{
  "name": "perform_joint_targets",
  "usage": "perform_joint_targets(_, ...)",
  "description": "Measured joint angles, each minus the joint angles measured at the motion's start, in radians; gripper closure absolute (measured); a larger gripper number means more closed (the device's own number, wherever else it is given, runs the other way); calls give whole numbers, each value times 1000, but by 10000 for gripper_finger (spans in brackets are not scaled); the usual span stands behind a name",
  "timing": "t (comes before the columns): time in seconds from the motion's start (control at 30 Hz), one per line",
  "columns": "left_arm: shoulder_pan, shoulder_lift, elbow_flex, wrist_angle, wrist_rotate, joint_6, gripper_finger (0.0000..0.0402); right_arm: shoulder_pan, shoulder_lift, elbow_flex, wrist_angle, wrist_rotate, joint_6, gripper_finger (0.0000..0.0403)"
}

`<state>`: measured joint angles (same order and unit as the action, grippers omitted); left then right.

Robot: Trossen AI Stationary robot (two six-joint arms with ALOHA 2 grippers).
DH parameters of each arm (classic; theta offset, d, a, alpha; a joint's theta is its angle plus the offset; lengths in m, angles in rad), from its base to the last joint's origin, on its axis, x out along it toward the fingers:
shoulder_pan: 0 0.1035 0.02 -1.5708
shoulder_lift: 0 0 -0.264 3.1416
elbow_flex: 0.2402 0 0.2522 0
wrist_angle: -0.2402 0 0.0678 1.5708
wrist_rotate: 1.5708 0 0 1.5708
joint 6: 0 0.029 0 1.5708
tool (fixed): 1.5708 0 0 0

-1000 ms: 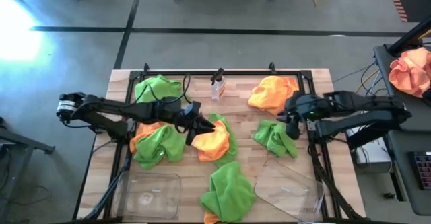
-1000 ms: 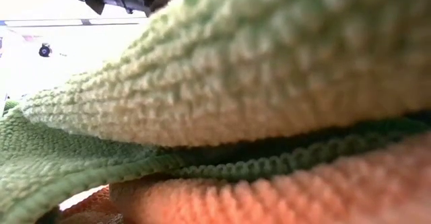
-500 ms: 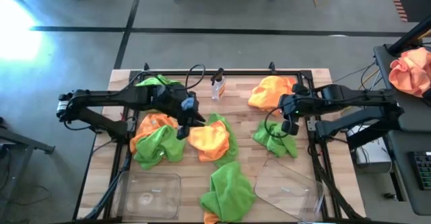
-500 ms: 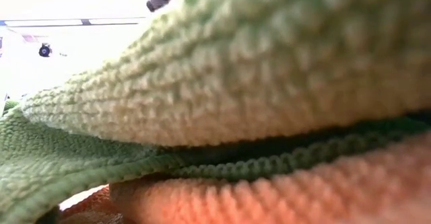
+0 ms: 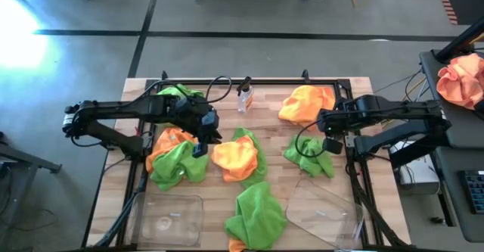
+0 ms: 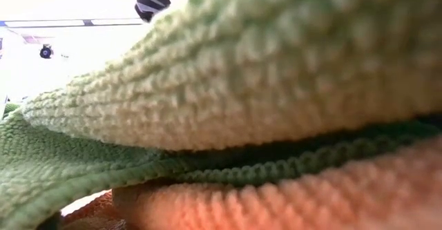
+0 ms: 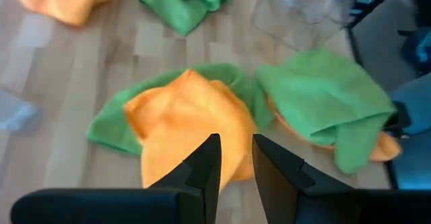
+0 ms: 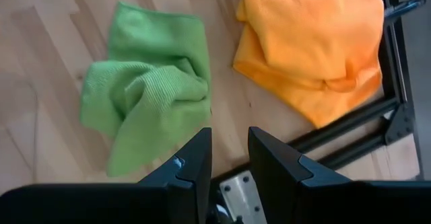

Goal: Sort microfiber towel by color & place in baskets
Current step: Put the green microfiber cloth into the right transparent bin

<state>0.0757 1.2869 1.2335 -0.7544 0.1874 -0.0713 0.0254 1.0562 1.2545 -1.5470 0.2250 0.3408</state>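
Observation:
Lime green and orange microfiber towels lie spread over the wooden table. An orange towel [image 5: 234, 157] lies on a green one [image 5: 253, 142] at the centre; it also shows in the left wrist view [image 7: 188, 120]. My left gripper [image 5: 201, 142] hovers part open and empty just left of it. My right gripper [image 5: 330, 142] hovers part open and empty over a crumpled green towel [image 5: 308, 155], which shows in the right wrist view [image 8: 148, 96] beside an orange towel [image 8: 310, 42]. Two clear baskets [image 5: 170, 218] [image 5: 325, 210] stand at the near edge.
More towels: green at the far left [image 5: 178, 97], orange with green at the left [image 5: 170, 157], green over orange at the near centre [image 5: 257, 214]. A small spray bottle [image 5: 244, 94] stands at the far centre. A towel [image 6: 276, 71] fills the low view.
My left gripper has drawn back from the centre orange towel toward the table's left edge and risen a little; the towel stays on the table. My right gripper stays over the green towel.

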Motion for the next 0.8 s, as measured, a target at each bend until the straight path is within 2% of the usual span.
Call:
perform_joint_targets(0.17, 1, -1, 0, -7, -95, 27, 332, 0, 41, -1, 5, 35, 0, 312)
perform_joint_targets(0.37, 1, -1, -1, -4, -100, 34, 332, 0, 126, -9, 3, 196, -1, 312)
perform_joint_targets(0.8, 0, -7, -2, -23, -101, 41, 332, 0, 255, -30, -23, 274, 43, 312)
